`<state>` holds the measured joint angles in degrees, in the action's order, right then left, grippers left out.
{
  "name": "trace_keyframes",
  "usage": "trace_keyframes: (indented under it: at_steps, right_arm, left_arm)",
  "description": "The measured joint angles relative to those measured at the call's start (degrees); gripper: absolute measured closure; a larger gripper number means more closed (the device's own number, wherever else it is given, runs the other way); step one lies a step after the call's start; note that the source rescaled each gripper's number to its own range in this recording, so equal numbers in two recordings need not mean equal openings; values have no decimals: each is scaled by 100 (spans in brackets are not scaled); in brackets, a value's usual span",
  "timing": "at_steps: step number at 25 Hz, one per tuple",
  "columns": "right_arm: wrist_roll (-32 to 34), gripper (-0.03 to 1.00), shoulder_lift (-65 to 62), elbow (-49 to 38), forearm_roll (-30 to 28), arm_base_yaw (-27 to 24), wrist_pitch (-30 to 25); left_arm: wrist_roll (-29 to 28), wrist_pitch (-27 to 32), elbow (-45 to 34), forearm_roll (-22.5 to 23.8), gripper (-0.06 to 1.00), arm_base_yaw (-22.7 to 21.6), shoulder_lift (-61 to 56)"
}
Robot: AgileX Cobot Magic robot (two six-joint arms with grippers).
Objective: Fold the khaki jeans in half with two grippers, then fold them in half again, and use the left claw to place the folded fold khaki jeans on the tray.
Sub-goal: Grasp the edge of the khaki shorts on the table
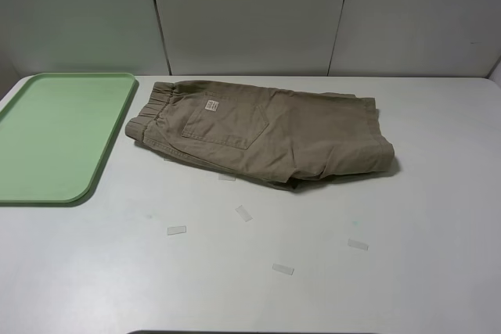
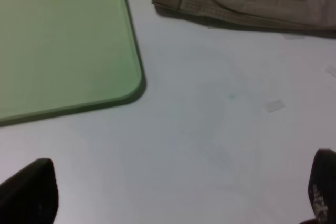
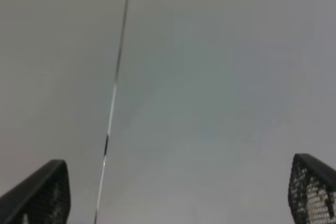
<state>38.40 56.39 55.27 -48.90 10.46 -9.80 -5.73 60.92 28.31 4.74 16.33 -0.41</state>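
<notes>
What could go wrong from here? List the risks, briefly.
1. The jeans lie in uneven layers, with cloth sticking out along the near edge; a pinch may catch only the top layer and the fold could open.
2. Their waistband lies close beside the tray; a grab there might nudge it.
3. Tape bits lie on the table in front; dragged cloth could sweep them along.

The white counter (image 1: 423, 217) bears a pale green tray (image 1: 55, 138) flat at its far left. Just beside the tray, across a narrow gap, the khaki jeans (image 1: 274, 134) lie flat, waistband toward the tray and label up. Nearer the front, a few small clear tape strips (image 1: 176, 231) lie scattered.
</notes>
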Motion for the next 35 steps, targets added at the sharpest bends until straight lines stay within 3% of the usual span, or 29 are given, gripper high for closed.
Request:
trace_keyframes:
  at_steps: [4,8,13,18,23,32,35]
  right_arm:
    - [-407,6,0,0,357,90,-385]
    - [-1366,6,-40,0,573,632,-1034]
    - [-2058,6,-148,0,1040,1448,-2501]
    - [-2162,6,-167,0,1442,1695,-3871]
    - [-2162,6,-167,0,1804,1711,-3991]
    - [-2162,6,42,0,2235,1711,-3382]
    - [-2187,6,346,0,2502,1473,-3041]
  left_arm:
    - [0,0,0,0,-4,19,0]
    - [0,0,0,0,-4,19,0]
    - [0,0,0,0,-4,19,0]
    - [0,0,0,0,-4,19,0]
    - [0,0,0,0,-4,19,0]
    - [0,0,0,0,-4,19,0]
    - [0,0,0,0,-4,19,0]
